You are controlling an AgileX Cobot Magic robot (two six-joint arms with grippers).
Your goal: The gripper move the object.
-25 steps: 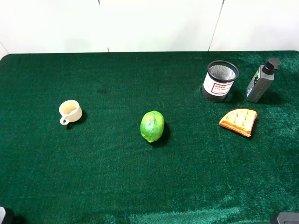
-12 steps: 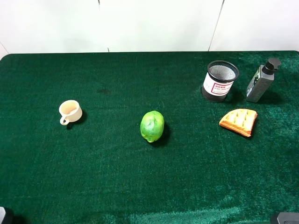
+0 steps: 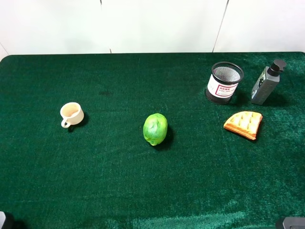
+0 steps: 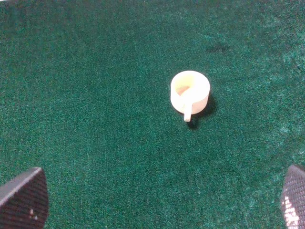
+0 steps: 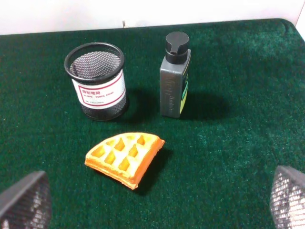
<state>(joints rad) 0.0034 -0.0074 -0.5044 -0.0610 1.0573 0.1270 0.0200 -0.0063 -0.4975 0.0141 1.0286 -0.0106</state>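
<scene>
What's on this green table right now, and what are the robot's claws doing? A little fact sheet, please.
surface: green cloth table
pump bottle: upright, far right corner
mesh cup: upright, beside the bottle, apart
waffle piece: flat, in front of those two
green fruit: middle
small mug: left side
left gripper: open, empty
right gripper: open, empty, facing the bottle

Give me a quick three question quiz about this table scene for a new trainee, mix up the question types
1. True or false: the pump bottle stands upright beside the mesh cup.
2. Which item lies nearest the waffle piece? A) beige mug B) mesh cup C) green fruit
3. Fill in: both grippers' jaws are spread wide and hold ____.

Key: 1 true; 2 B; 3 nothing.
</scene>
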